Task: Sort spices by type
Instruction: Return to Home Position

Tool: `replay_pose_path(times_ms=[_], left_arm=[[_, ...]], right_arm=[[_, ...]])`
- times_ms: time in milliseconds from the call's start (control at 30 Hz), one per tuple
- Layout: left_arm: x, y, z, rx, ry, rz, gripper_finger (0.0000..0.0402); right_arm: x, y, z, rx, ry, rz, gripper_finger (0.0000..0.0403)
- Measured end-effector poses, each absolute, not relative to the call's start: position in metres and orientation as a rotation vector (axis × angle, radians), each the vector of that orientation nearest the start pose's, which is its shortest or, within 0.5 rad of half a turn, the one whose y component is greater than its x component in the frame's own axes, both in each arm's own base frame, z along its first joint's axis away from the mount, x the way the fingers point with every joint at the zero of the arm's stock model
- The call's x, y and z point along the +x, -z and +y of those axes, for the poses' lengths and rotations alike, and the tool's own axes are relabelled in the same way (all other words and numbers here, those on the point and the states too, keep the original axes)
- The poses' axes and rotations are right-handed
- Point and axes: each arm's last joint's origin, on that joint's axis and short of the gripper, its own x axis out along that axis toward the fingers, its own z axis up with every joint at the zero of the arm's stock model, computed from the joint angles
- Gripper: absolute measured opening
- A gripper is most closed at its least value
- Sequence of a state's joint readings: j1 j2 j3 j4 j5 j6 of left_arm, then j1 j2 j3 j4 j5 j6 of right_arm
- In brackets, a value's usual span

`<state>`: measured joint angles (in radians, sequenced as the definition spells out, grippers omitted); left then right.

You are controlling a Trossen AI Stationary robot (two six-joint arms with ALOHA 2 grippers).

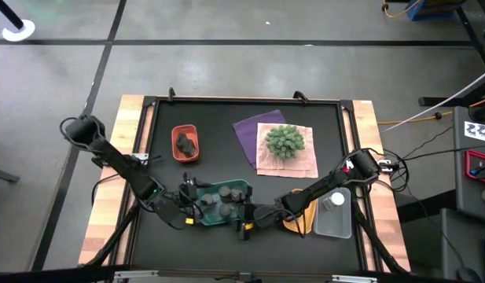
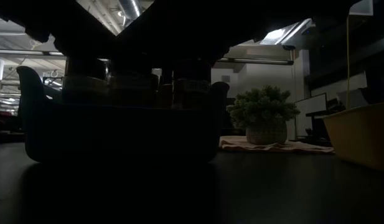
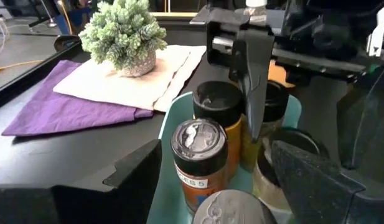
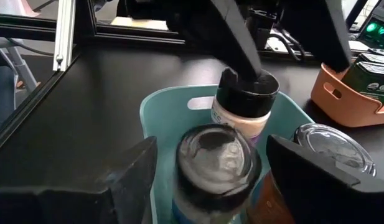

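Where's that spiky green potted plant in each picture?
High view: spiky green potted plant on the beige cloth.
Low view: plant right of the teal plastic tray, farther back.
Left wrist view: plant on the cloth, beyond the tray.
Right wrist view: not in it.
Shared landmark: the tray.

Nearest jar (image 3: 232, 208) partly off-frame

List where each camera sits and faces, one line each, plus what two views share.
High: overhead, straight down; both arms, left gripper and right gripper at the teal tray.
Low: table height, level across; tray silhouette, plant; arms dark overhead.
Left wrist: over tray's jars toward plant; own open fingers.
Right wrist: over jars toward red tray; own open fingers.
Shared: both wrist views show the teal tray.
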<state>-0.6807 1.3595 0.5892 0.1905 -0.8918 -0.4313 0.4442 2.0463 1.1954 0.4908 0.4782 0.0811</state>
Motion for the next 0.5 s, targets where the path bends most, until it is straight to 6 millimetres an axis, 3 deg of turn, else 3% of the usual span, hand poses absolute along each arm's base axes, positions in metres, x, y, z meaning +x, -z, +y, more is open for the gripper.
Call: replay_pose_path(times_ms=[200,500], left_arm=[[0.204,-0.204,-0.142,-0.009,-0.250,0.313,0.0287],[0.172,-0.252,-0.131,0.040,-0.155,0.194,0.0287]], right_arm=[[0.396,-0.171,0.174,-0.073,0.047,0.308,0.0298],[0.379,-0.222,0.166,-0.066,0.050,0.290,0.0298]])
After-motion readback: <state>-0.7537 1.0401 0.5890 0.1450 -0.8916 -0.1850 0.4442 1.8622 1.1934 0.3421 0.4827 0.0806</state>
